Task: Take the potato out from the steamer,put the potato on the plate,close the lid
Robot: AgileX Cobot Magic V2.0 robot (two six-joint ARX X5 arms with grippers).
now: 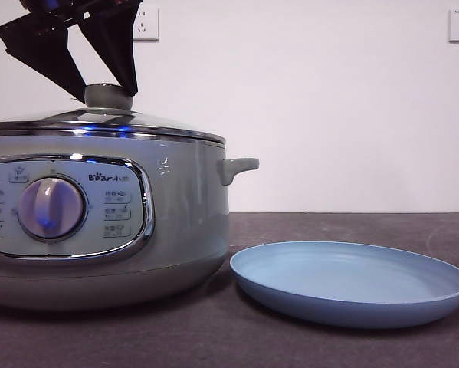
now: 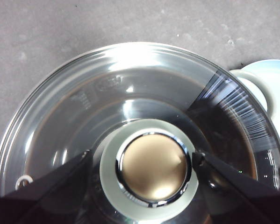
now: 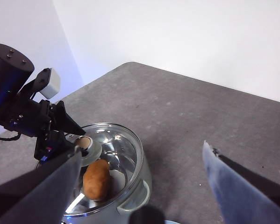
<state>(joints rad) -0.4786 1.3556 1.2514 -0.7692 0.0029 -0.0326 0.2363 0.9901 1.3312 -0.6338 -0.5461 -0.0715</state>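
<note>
The steamer [image 1: 175,215] stands at the left of the table with its glass lid [image 1: 99,120] on. My left gripper [image 1: 105,92] is open and comes down from above, one jaw on each side of the lid's knob [image 2: 153,168]. The jaws sit close to the knob and no grip on it shows. Through the lid [image 3: 116,144], the right wrist view shows the potato [image 3: 96,179] lying inside the pot. The light blue plate [image 1: 352,284] lies empty to the right of the steamer. My right gripper [image 3: 142,147] is wide open and empty, high above the table.
The steamer's small side handle [image 1: 240,166] points toward the plate. Two wall sockets [image 1: 145,23] sit on the white wall behind. Dark grey table surface [image 3: 186,112] stretches beyond the pot.
</note>
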